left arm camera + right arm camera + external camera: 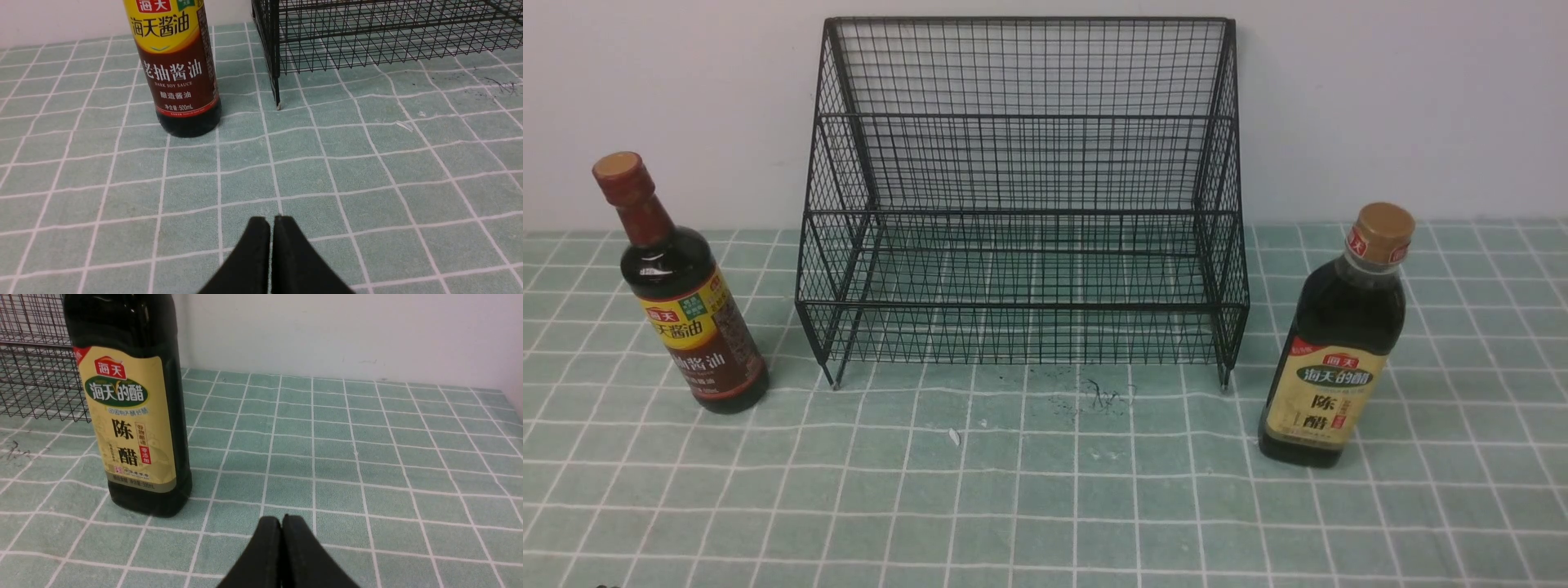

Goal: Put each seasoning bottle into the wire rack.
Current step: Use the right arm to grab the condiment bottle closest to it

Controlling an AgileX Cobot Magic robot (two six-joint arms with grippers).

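Soy sauce bottle (690,310): upright on the green checked tablecloth (1045,506) at 9 o'clock from the wire rack (1023,196), just beside its left foot; red-brown cap, yellow-brown label.
Vinegar bottle (1335,359): upright at about 4 o'clock from the rack, near its right front corner; gold cap, beige label.
Wire rack: stands against the wall, both shelves bare.
Left gripper (271,228): fingers pressed together, holding nothing, short of the soy sauce bottle.
Right gripper (282,526): fingers pressed together, holding nothing, well short of the vinegar bottle.
Step in hand: by my reading the very start; neither bottle is grasped or shelved.
Next move: an arm likely needs its fingers spread wide, then a level advance to close around a bottle's body.
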